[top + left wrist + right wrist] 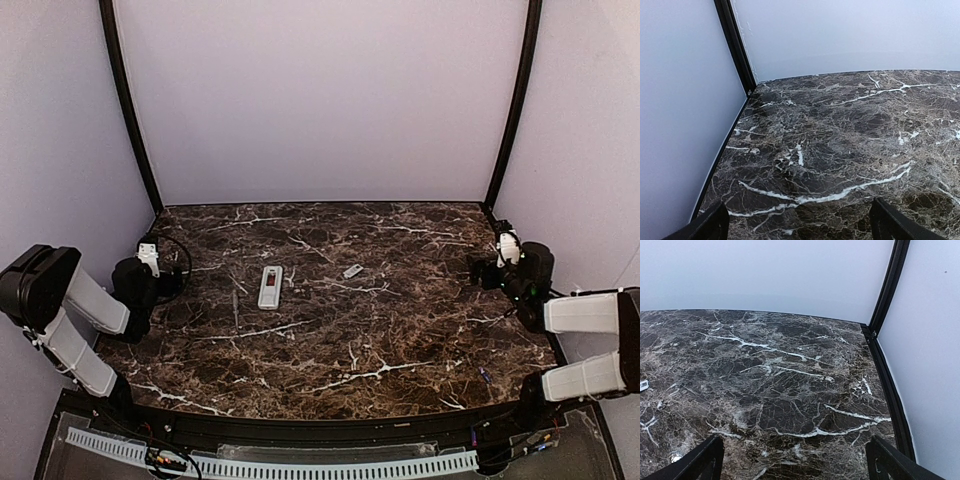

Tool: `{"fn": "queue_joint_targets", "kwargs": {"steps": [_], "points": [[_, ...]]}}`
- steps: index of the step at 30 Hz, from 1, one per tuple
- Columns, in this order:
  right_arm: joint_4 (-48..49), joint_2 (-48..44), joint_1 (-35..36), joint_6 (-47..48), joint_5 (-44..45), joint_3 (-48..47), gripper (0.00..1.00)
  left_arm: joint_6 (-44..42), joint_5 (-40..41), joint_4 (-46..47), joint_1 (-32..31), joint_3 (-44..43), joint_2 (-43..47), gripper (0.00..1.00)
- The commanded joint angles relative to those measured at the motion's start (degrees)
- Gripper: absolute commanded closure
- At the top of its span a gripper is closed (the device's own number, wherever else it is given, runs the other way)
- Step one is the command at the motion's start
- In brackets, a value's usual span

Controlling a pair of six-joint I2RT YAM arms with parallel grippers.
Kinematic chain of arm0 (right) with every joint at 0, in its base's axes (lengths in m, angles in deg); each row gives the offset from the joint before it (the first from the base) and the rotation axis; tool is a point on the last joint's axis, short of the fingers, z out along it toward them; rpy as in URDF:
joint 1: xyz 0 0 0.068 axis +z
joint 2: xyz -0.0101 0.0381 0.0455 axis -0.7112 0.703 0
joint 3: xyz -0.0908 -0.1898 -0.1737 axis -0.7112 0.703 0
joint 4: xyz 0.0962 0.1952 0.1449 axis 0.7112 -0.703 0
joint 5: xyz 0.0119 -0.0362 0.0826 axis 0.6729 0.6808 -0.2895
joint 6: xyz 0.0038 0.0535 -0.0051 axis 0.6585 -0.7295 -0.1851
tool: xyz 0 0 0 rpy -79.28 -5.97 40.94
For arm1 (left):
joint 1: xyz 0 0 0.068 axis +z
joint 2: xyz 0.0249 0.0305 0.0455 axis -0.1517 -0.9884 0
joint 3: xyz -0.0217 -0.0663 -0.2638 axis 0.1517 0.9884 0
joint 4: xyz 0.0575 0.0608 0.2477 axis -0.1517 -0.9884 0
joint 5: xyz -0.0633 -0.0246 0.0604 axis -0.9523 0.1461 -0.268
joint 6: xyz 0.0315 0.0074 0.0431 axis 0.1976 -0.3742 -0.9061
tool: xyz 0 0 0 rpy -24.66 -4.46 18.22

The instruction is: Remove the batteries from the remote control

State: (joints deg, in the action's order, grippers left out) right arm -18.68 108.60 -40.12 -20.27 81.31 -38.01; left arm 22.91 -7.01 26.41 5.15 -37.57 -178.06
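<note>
The white remote control lies flat left of the table's middle, long axis running front to back. A dark, slightly reddish patch shows in its middle; I cannot make out separate batteries there. My left gripper is at the left table edge, well left of the remote, open and empty; in the left wrist view its fingers stand wide apart over bare marble. My right gripper is at the right edge, open and empty, as the right wrist view also shows.
A small flat pale-grey cover piece lies right of the remote; its end shows at the left edge of the right wrist view. Pale walls with black corner posts close in the dark marble table.
</note>
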Motion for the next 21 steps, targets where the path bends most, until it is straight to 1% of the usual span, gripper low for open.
{"fn": "queue_joint_targets", "kwargs": {"steps": [1,6,10,14,17,21], "points": [[13.08,2.5,-2.58,-0.15,-4.97,2.97,0.02,0.12,0.23,0.65,0.29,-0.53,0.19,0.01],[20.78,5.96,-4.49,-0.62,-6.73,5.02,0.01,0.16,0.12,0.65,0.31,-0.51,0.19,0.01],[25.86,7.98,-4.69,-0.02,-7.79,5.39,0.01,0.14,0.19,0.72,0.32,-0.49,0.19,0.01],[27.78,10.17,-4.69,1.85,-8.89,4.63,0.01,0.15,0.11,0.7,0.27,-0.49,0.19,0.02],[31.84,12.82,-6.87,2.42,-9.46,4.9,0.01,0.11,0.14,0.7,0.31,-0.49,0.19,0.01],[35.01,18.0,-7.56,2.0,-9.97,4.16,0.01,0.13,0.12,0.63,0.33,-0.54,0.19,0.01]]}}
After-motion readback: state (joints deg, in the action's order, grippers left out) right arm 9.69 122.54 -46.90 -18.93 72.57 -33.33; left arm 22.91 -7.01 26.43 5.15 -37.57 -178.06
